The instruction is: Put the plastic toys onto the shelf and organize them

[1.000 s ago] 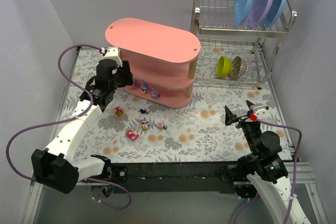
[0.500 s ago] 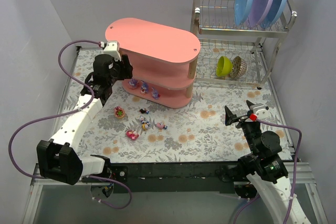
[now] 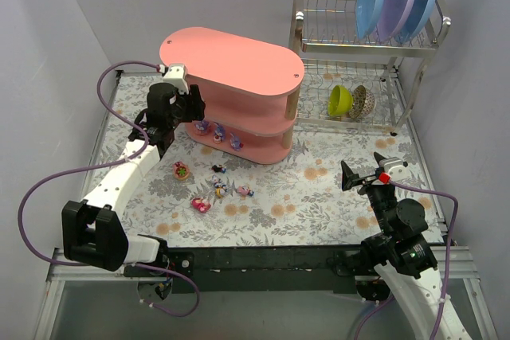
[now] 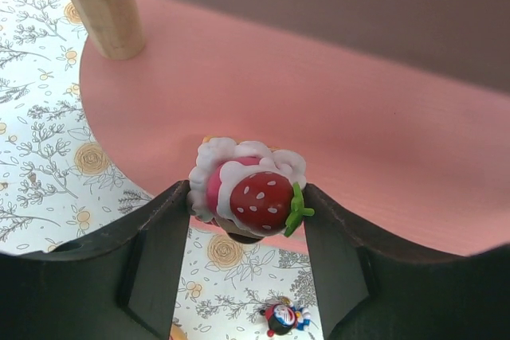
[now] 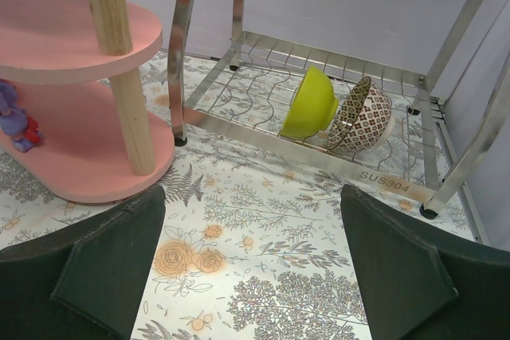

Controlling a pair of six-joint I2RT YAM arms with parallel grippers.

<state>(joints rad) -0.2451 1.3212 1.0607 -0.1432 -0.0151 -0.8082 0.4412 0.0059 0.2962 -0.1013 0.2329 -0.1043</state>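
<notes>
one toy: strawberry cake (image 4: 256,199) pinched in left gripper (image 4: 247,201), 9 o'clock end of shelf (image 4: 374,129)
top view: cake hidden
right gripper (image 5: 253,197): spread

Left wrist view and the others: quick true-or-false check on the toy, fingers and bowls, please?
1. The left fingers hold a strawberry cake toy. True.
2. That toy rests on the top tier of the shelf. False: it is held at a lower tier's edge.
3. The right fingers are open and empty. True.
4. The green bowl sits on the shelf. False: it leans in the wire rack.
5. No toys lie on the table. False: several toys lie there.
</notes>
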